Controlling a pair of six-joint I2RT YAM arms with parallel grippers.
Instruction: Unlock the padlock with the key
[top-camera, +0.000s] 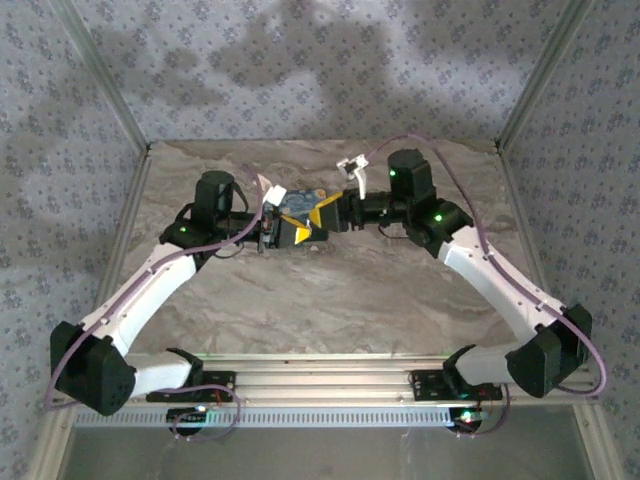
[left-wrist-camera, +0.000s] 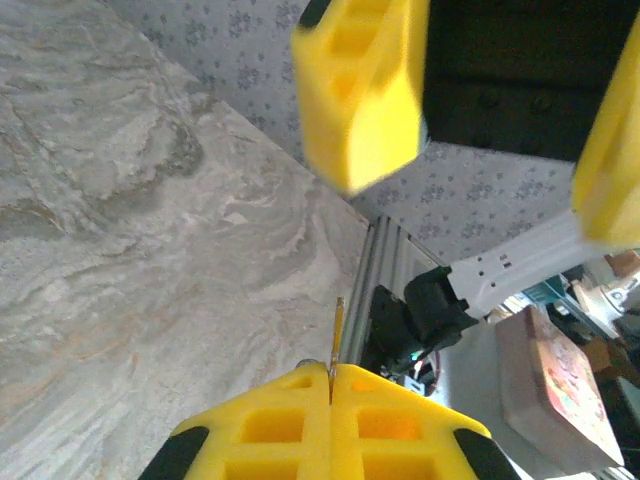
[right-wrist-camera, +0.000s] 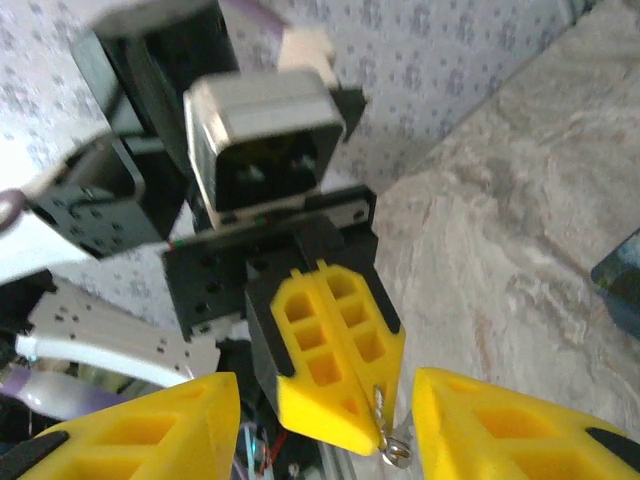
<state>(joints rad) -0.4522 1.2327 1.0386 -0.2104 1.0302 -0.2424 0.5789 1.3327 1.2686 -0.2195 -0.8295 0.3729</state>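
My left gripper (top-camera: 293, 233) (left-wrist-camera: 331, 375) is shut on the key (left-wrist-camera: 338, 335), whose thin brass blade sticks out from between the yellow pads. In the right wrist view the key (right-wrist-camera: 385, 425) shows a silver shank and ring at those pads' tips. My right gripper (top-camera: 325, 212) (right-wrist-camera: 325, 400) stands open, facing the left one, with the left gripper's tips and the key between its spread fingers (left-wrist-camera: 365, 90). Nothing is pinched in the right jaws. The padlock is hidden.
A blue painted box (top-camera: 295, 203) (right-wrist-camera: 622, 280) lies on the marble table (top-camera: 330, 290) just beyond the two grippers. An aluminium rail (left-wrist-camera: 385, 260) runs along the table's near edge. Patterned walls (top-camera: 300, 70) close in the back and sides.
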